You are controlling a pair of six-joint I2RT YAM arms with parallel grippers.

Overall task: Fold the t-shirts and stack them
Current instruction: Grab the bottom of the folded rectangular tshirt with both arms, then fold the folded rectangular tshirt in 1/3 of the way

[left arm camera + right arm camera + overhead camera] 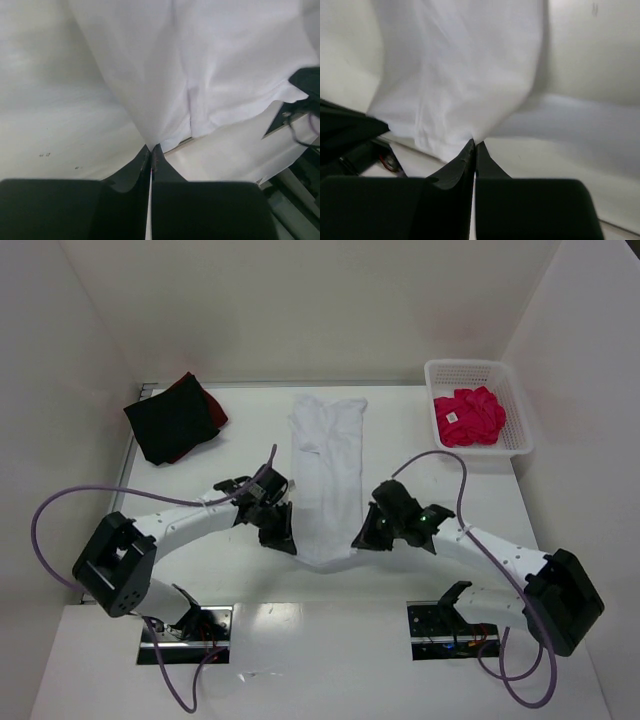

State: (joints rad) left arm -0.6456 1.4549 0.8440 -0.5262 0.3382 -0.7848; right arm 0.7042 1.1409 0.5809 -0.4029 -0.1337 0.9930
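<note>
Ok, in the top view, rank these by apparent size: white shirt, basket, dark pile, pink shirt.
1. White shirt, largest.
2. Basket.
3. Dark pile.
4. Pink shirt, smallest.

- It was a robot lab cell: a white bench boxed in by plain white panels.
- The left arm and right arm were bolted at its near edge, trailing purple cables near exposed electronics.

Overhead; 2 close wrist views share t-shirt.
</note>
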